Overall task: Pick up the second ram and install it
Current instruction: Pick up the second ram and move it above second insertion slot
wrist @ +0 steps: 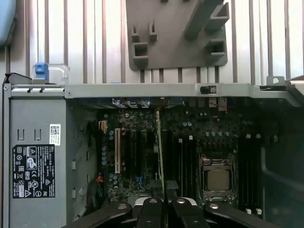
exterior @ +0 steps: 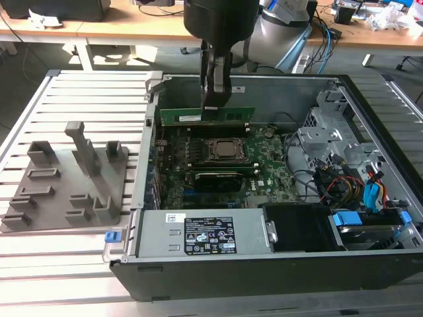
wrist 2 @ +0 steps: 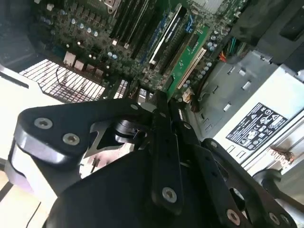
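The second ram is a long green strip, held level on its long edge inside the open computer case. My gripper is shut on its upper edge from above. The strip hangs high over the motherboard, on the near side of the CPU socket. It does not touch a slot. In the first wrist view the ram shows edge-on, running out from between my fingers above the dark slots beside the socket. The second wrist view shows the gripper's black linkage over the board.
A grey holder tray lies on the slatted table at the exterior view's left of the case. The power supply fills the case's near side. A drive cage and cables crowd the exterior view's right. Case walls surround the board.
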Controlling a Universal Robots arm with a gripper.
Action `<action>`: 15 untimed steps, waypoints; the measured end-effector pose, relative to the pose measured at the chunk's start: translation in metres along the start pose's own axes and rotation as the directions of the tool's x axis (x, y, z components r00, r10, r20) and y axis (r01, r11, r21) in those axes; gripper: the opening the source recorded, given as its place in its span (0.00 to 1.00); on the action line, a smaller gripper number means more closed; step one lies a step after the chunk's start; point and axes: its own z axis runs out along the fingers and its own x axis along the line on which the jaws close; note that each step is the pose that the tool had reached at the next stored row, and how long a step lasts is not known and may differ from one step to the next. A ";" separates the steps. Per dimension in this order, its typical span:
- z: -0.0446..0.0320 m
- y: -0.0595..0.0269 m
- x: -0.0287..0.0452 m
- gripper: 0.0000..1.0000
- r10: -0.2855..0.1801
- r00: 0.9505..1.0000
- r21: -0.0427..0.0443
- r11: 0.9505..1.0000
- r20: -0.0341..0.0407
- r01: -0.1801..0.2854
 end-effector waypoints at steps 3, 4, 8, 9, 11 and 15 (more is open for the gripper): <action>-0.0008 -0.0239 -0.0004 0.14 0.000 1.000 0.000 1.000 0.000 0.000; -0.0009 -0.0280 -0.0004 0.14 0.000 1.000 0.000 1.000 0.000 0.000; -0.0016 -0.0498 -0.0008 0.14 0.000 1.000 0.000 1.000 0.000 0.000; -0.0017 -0.0536 -0.0008 0.14 0.000 1.000 0.000 1.000 0.000 0.000; -0.0024 -0.0763 -0.0013 0.14 0.000 1.000 0.000 1.000 0.000 0.000; -0.0035 -0.1137 -0.0021 0.14 0.000 1.000 0.000 1.000 0.000 0.000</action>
